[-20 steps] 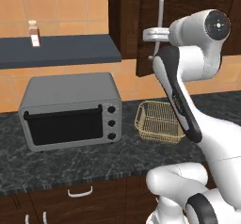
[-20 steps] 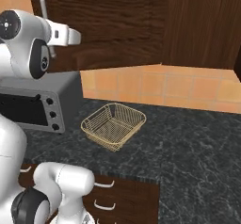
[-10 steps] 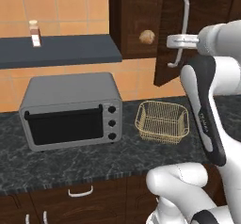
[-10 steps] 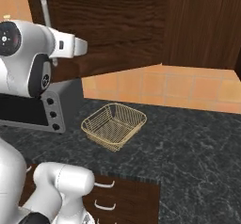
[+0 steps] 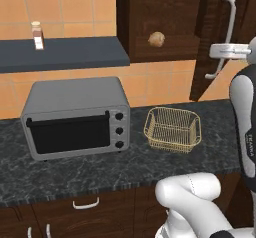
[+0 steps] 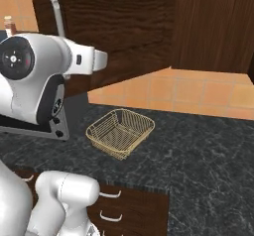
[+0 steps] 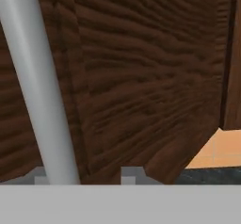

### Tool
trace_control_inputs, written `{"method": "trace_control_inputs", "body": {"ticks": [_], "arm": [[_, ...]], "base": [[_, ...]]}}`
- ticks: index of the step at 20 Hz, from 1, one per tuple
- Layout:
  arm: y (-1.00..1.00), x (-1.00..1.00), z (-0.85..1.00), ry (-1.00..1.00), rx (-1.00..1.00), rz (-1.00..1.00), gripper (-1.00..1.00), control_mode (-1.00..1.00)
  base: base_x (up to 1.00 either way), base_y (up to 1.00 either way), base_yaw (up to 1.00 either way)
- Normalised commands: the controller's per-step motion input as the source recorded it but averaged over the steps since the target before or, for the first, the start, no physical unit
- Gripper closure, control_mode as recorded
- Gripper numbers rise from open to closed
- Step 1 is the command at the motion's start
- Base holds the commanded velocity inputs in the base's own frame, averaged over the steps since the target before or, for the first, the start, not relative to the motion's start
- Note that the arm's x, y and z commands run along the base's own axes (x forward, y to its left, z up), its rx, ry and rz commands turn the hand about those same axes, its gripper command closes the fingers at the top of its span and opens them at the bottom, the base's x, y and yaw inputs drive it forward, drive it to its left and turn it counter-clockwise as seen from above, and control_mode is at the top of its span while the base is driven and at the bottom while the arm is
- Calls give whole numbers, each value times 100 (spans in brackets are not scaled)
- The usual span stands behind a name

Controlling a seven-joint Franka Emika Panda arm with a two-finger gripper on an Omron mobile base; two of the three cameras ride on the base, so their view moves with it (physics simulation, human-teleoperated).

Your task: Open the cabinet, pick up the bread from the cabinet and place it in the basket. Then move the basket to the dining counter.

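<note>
the bread (image 5: 156, 39) sits inside the cabinet (image 5: 165, 17), on its bottom shelf, up above the basket (image 5: 172, 129). the gripper (image 7: 84, 173) is right at the long silver handle (image 7: 40, 91) of the cabinet door (image 5: 205, 47). in the hand view the handle runs between the two small tips, so the gripper looks closed around the bar, about half wide. the door is swung out toward the robot, so the cabinet is already open enough to see the roll.

i think the step in hand is the end of opening the door. next, the gripper needs to let go of the handle, pull back a bit, and go around the door edge to reach into the shelf for the bread. the open door hangs between the arm and the bread, so it could get in the way. the arm should go in from the open side and not bump the door.

the basket sits on the black speckled counter (image 5: 75, 169), just right of the grey toaster oven (image 5: 75, 117), and nothing is in it. a small jar (image 5: 36, 35) stands on a dark shelf (image 5: 60, 54) over the oven, well apart from the bread. drawers (image 6: 114, 205) sit under the counter.
</note>
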Motion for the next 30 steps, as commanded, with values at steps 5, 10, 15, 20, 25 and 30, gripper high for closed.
{"method": "trace_control_inputs", "body": {"ticks": [5,10,15,20,25,30], "arm": [[-100,-17,-33,0,1,0,100,-100],[-100,-10,-30,-7,1,-1,100,-100],[-98,-36,-13,-11,0,-10,100,-100],[-39,-100,25,-16,7,0,100,-100],[20,-100,9,-15,13,-1,100,-100],[100,-72,-40,-15,2,-10,100,-100]], "base": [[0,0,0],[0,0,0],[0,0,0],[0,0,0],[0,0,0],[0,0,0]]}}
